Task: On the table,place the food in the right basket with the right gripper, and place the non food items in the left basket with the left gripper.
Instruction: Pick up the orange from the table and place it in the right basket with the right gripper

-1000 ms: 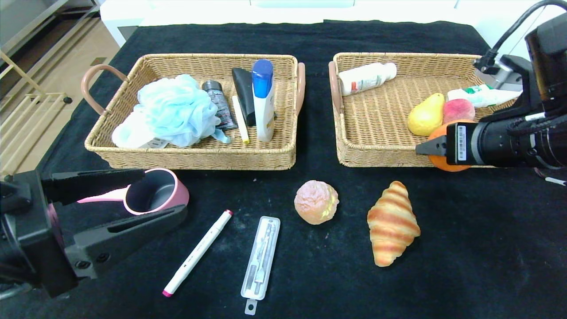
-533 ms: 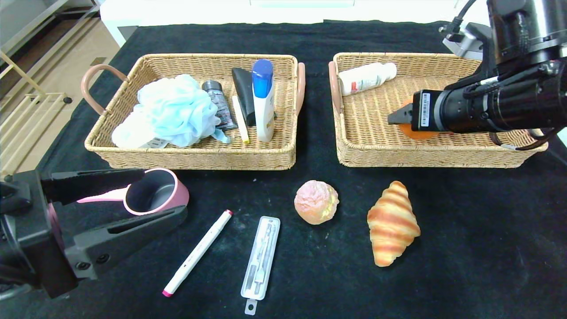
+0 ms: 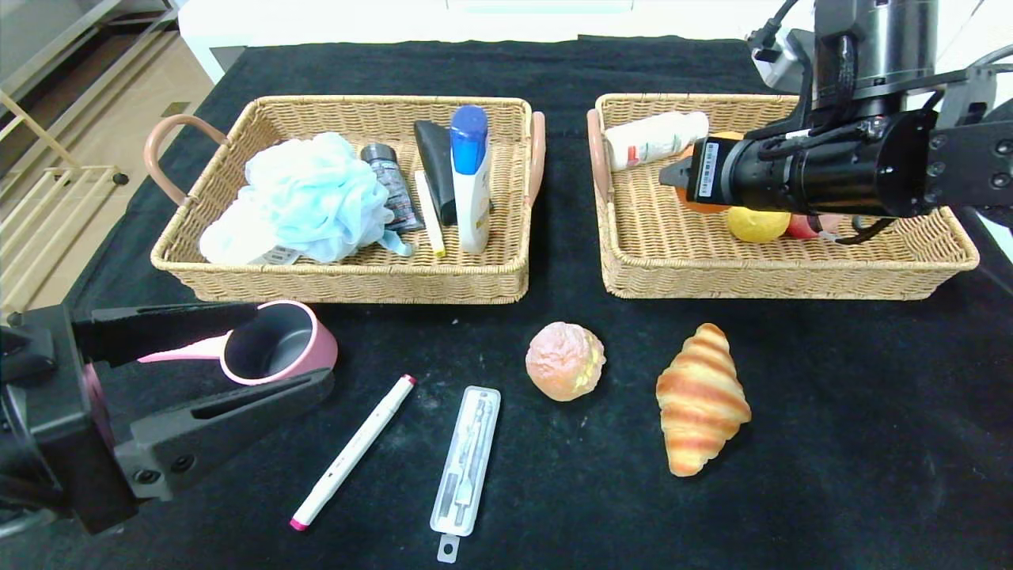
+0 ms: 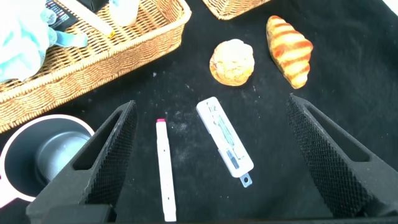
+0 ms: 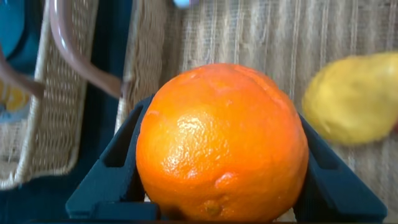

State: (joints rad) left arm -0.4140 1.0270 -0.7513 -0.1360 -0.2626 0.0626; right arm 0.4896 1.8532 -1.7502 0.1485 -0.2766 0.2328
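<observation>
My right gripper point(image 3: 687, 176) is shut on an orange point(image 5: 222, 142) and holds it above the left part of the right basket point(image 3: 673, 273). A yellow pear point(image 3: 757, 225) and a white bottle point(image 3: 654, 138) lie in that basket. A croissant point(image 3: 700, 398) and a round pastry point(image 3: 565, 360) lie on the table in front of it. My left gripper point(image 3: 237, 348) is open at the front left, over a pink cup point(image 3: 277, 342). A white marker point(image 4: 164, 170) and a clear compass case point(image 4: 224, 141) lie between its fingers below. The left basket point(image 3: 356, 273) holds a blue bath pouf, tubes and a blue-capped bottle.
The table has a black cloth point(image 3: 870, 435). The left basket's brown handles point(image 3: 162, 146) stick out at its sides. A shelf frame point(image 3: 47, 142) stands off the table at the far left.
My right gripper has carried the orange from the right basket's front edge up and leftward over the basket. The left arm has not moved.
</observation>
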